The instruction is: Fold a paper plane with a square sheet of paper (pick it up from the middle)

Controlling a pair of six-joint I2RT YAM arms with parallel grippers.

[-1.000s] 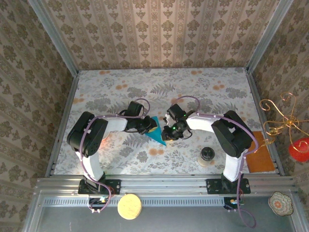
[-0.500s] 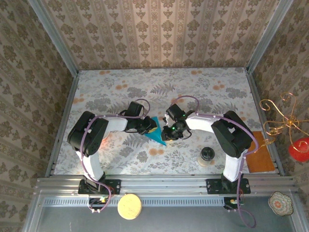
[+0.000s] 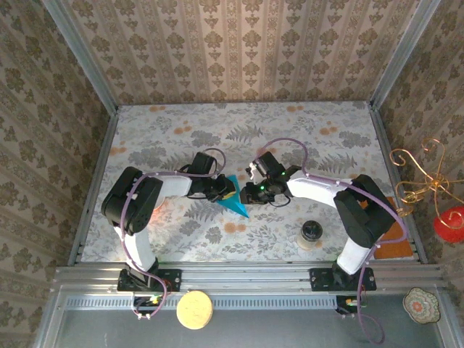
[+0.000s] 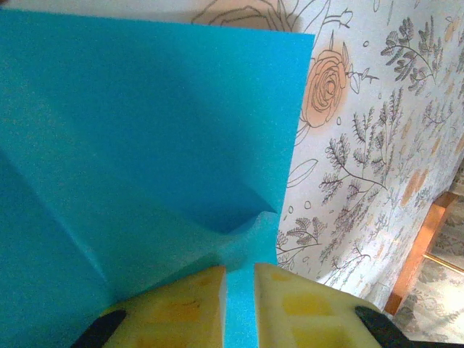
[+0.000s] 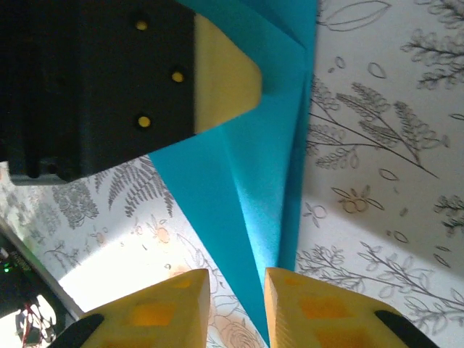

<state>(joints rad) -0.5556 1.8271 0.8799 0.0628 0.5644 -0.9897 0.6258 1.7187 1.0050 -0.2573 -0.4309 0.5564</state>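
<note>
The square sheet of paper [image 3: 233,204] is teal-blue and folded into a narrow pointed dart, lying at the table's middle with its tip toward the near edge. My left gripper [image 3: 223,191] is slightly open over its wide end, and the paper [image 4: 152,145] fills the slit between the yellow pads [image 4: 181,308]. My right gripper [image 3: 251,194] stands open at the dart's other side. In the right wrist view the pointed tip of the paper [image 5: 254,188] runs down between the parted fingertips [image 5: 312,308], close to the right one. The left gripper's finger [image 5: 221,72] presses on the paper further up.
A small dark-lidded jar [image 3: 312,232] stands near the right arm's base. An orange-brown flat sheet [image 3: 392,230] lies at the table's right edge. A yellow disc [image 3: 194,309] rests on the front rail. A gold wire ornament [image 3: 419,185] hangs outside the right wall.
The right arm has stretched out, its elbow swinging to the right, while its gripper stays at the paper with its fingers slightly wider. The left arm has not moved.
</note>
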